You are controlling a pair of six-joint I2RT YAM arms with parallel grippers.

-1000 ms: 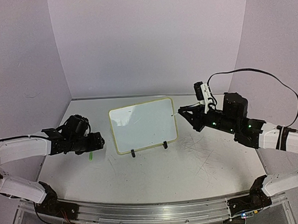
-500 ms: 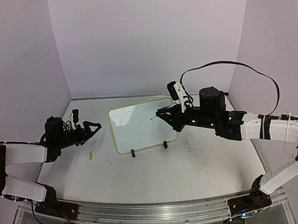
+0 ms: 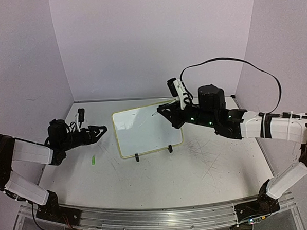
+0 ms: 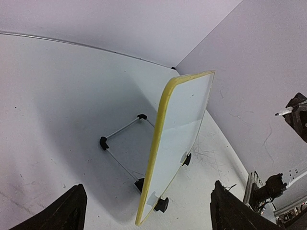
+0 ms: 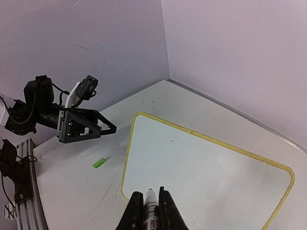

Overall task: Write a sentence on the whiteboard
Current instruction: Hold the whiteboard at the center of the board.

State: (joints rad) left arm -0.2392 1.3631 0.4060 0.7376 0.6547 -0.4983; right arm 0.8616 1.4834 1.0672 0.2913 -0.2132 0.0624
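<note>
The whiteboard (image 3: 146,128) stands tilted on two black feet at the table's middle; its face is blank and no green sentence shows. My right gripper (image 3: 166,110) hovers over the board's upper right part, shut on a white marker (image 3: 156,113) whose tip points at the board. In the right wrist view the marker (image 5: 151,207) sits between my fingers above the board (image 5: 206,163). My left gripper (image 3: 98,130) is open and empty, just left of the board. The left wrist view shows the board's yellow edge (image 4: 157,148) between my spread fingers (image 4: 62,213).
A small green cap (image 3: 93,160) lies on the table left of the board, in front of my left gripper; it also shows in the right wrist view (image 5: 99,163). Purple walls enclose the table at the back and sides. The board's wire stand (image 4: 120,143) sticks out behind it.
My right arm has swung left with the marker, from beside the board to over it. My left arm has drawn back from the green cap and turned toward the board's left edge.
</note>
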